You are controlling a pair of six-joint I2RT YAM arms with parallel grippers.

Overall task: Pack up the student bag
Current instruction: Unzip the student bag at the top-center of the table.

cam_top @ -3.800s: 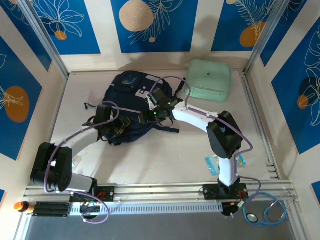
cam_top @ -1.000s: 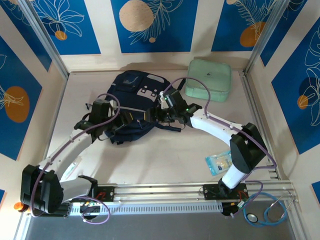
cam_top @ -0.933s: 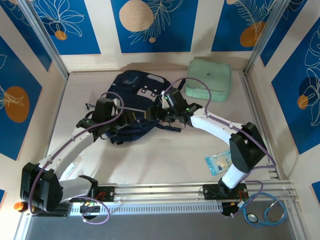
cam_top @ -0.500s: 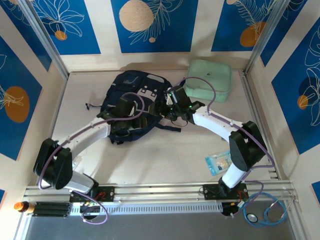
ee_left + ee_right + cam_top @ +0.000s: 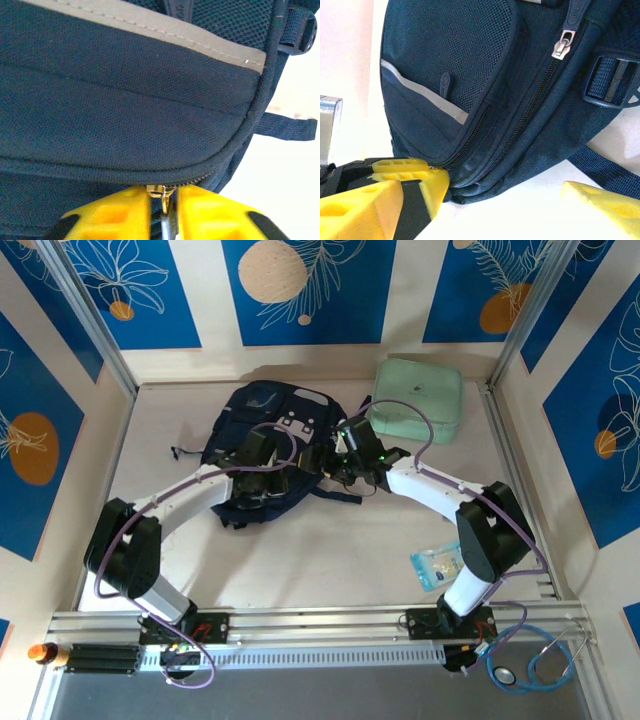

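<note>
Pale tabletop (image 5: 330,540) under the large navy fabric backpack (image 5: 265,405) — my left gripper (image 5: 170,200) pinches its metal zipper pull (image 5: 160,191); right gripper (image 5: 502,192) spread wide.

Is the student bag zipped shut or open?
Shut, where visible: on the student bag, zip teeth mesh up to the zip pull, pinched between the left fingers; zips in the right wrist view are closed.

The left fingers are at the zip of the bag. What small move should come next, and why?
Probably the left gripper should draw the zipper pull along its track. Its jaws are closed on the pull, and the student bag looks zipped shut here, so nothing can go in. The right gripper stands open at the bag's lower corner.
</note>
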